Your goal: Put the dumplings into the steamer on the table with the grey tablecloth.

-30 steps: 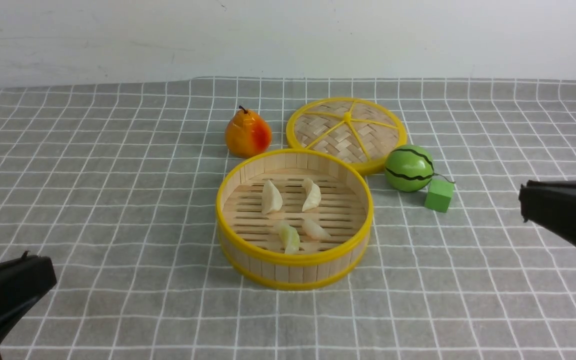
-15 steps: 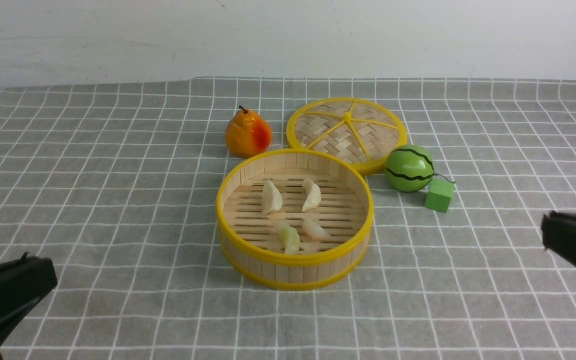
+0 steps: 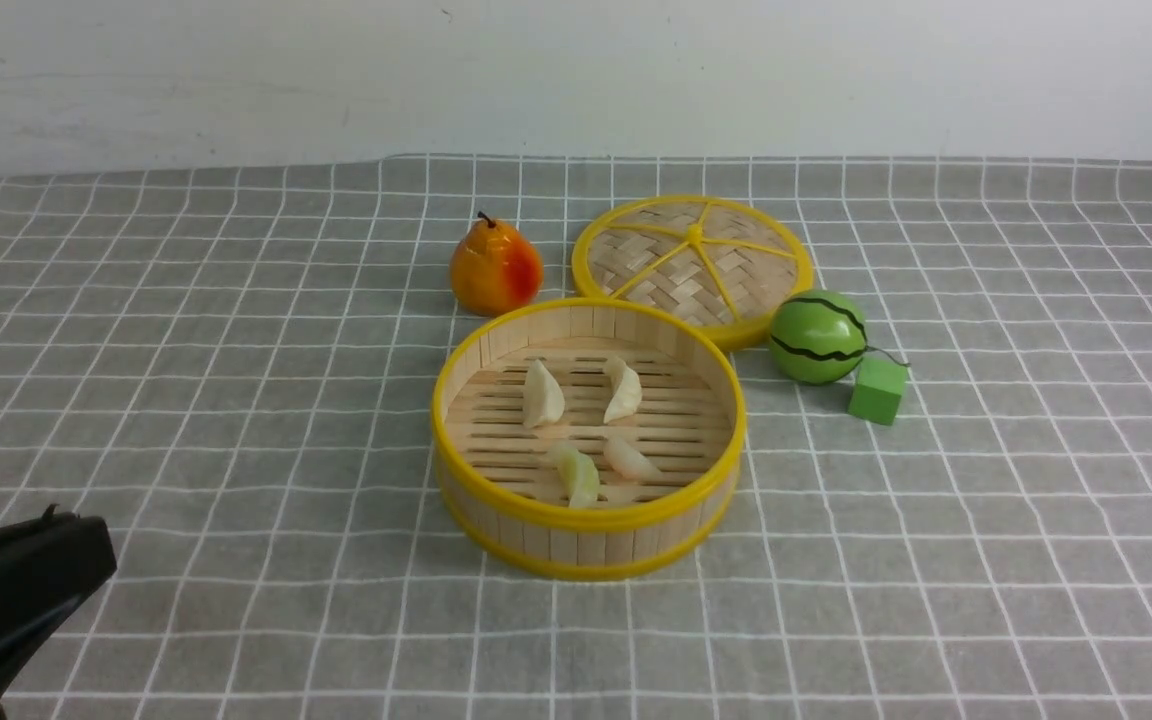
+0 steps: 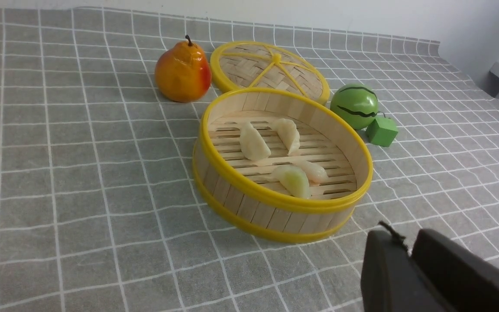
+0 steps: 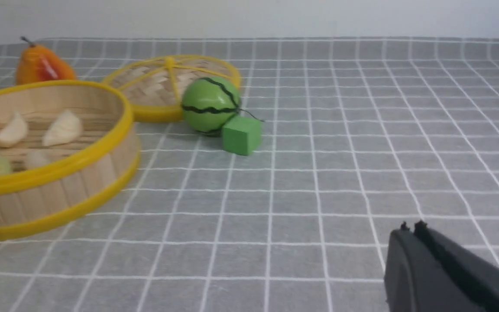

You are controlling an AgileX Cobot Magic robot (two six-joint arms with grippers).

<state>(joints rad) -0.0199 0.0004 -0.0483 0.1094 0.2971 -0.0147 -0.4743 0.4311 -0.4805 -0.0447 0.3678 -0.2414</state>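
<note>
On the worktop (image 3: 136,300), spread with the grey tablecloth (image 3: 986,500), the steamer (image 3: 587,515) stands upright as the landmark, all four dumplings (image 3: 543,394) lying on its slatted floor: two toward its far wall, two toward its near rim, the greenish one (image 3: 579,474) closest to the near rim. Behind the steamer and touching its far rim lies the woven lid (image 3: 693,262), flat. Behind and to the left of the steamer stands the pear (image 3: 495,267), just clear of the rim. To the right of the steamer sits the toy watermelon (image 3: 819,336), with the green cube (image 3: 878,390) touching it on the nearer side. Bare cloth runs wide to the left, right and near side of the steamer. The left gripper (image 4: 409,264) hangs well in front and left of the steamer, its jaws almost together with a thin slit between them, holding nothing. The right gripper (image 5: 410,229) hangs well apart to the right, jaws pressed together, empty
</note>
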